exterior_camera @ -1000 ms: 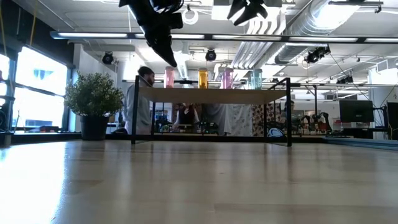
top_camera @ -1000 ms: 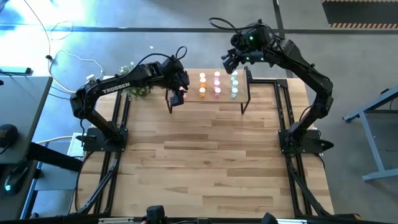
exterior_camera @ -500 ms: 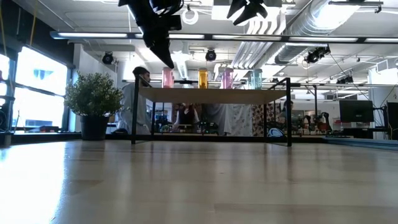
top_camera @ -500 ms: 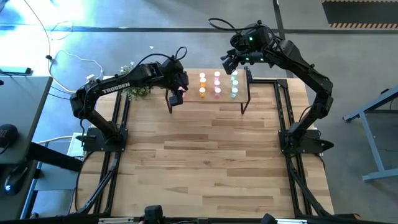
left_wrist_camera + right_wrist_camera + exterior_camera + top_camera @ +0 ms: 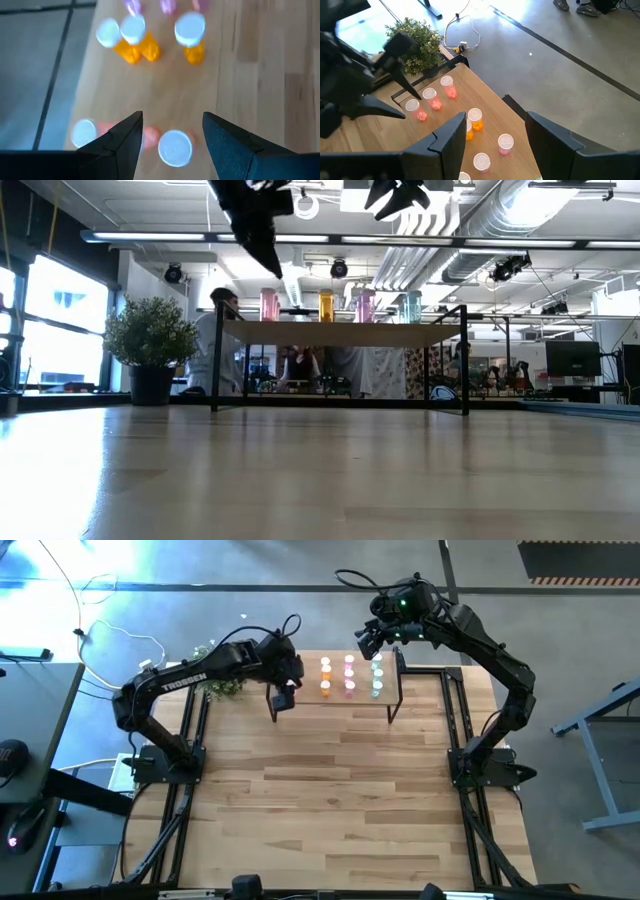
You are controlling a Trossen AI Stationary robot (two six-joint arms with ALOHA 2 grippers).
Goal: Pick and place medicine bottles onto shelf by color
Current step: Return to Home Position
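The left gripper (image 5: 172, 120), fingers apart and empty, hovers just above the pale-red medicine bottles (image 5: 175, 148) at the shelf's (image 5: 340, 334) left end. The right gripper (image 5: 496, 119), likewise spread, waits by the far right corner. A low retreat could topple the sorted rows.

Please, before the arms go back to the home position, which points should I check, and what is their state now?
1. Left gripper open, holding nothing: ok.
2. Right gripper open, holding nothing: ok.
3. Left gripper above the pink bottles, not touching them: ok.
4. Medicine bottles upright on the shelf: ok, for those that show.
5. Colours kept in separate rows: ok where visible.
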